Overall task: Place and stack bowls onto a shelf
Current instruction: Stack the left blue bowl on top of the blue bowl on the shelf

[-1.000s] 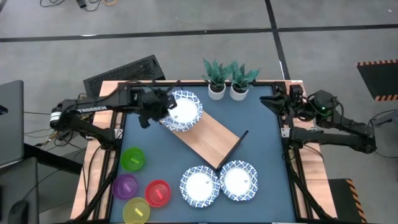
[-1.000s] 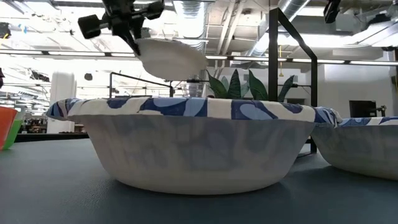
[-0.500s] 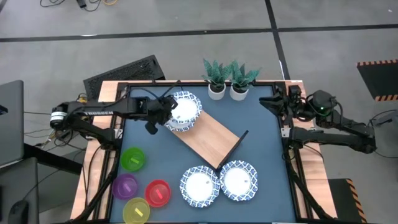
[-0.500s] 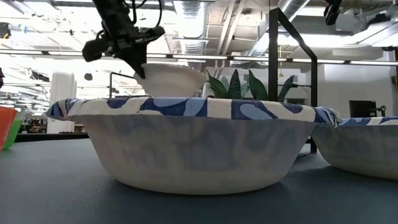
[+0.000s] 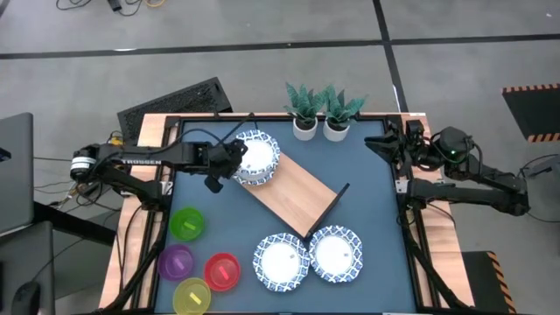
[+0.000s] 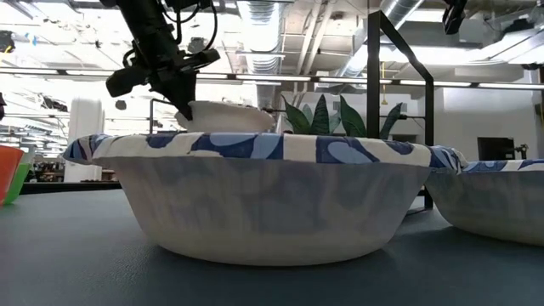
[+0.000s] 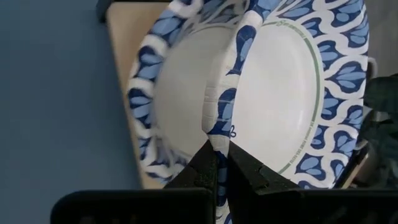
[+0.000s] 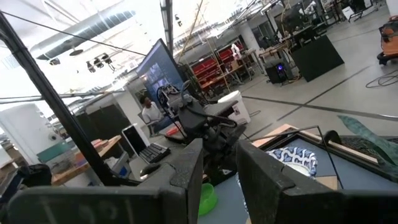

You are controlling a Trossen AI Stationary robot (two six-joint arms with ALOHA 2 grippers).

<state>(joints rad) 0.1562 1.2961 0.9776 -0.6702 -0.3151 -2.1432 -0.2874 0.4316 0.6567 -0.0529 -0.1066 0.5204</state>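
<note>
left gripper [image 7: 219, 163] | pinching bowl [image 7: 292, 87] rim (over second bowl [image 7: 180, 99]) | shelf [image 5: 293, 193]

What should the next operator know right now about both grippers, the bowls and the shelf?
Left gripper: shut on the rim of a patterned bowl, nesting it into another patterned bowl at the far end of the shelf.
Right gripper: open, empty, parked at the table's right edge.
Done: one patterned bowl on the shelf, the second nearly seated but not released.
Left: release it, then move the two patterned bowls at the near edge, then the green, purple, red and yellow bowls at near left.
</note>
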